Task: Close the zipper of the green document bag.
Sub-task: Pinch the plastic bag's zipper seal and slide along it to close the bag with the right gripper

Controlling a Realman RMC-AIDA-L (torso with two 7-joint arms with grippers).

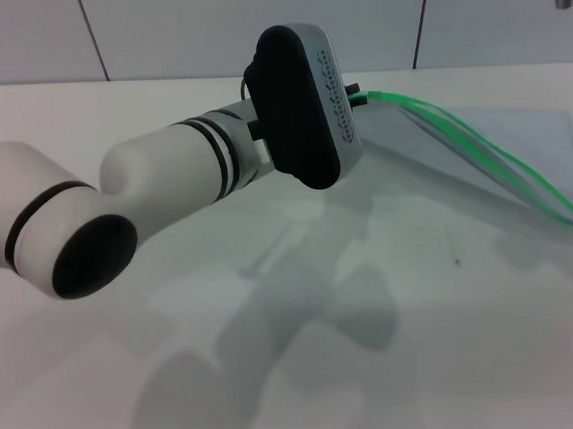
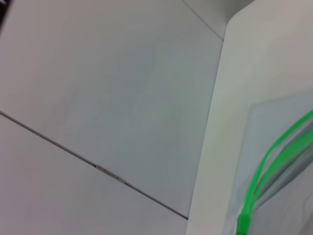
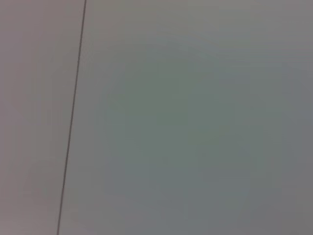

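Smooth white table [image 1: 281, 376] against pale panelled wall [image 1: 179, 23], flat translucent green document bag [image 1: 521, 144] lying right, zipper [image 1: 482, 152] strips parted, left gripper [image 1: 356, 96] at its end, fingers partly hidden, grip unclear, right gripper unseen

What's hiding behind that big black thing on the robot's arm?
The near end of the zipper and a corner of the green document bag run behind the left gripper. Whether it grips them is hidden.

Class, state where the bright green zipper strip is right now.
In the head view, the bright green zipper strip runs right of centre along the translucent bluish-grey bag, starting beside the left gripper.
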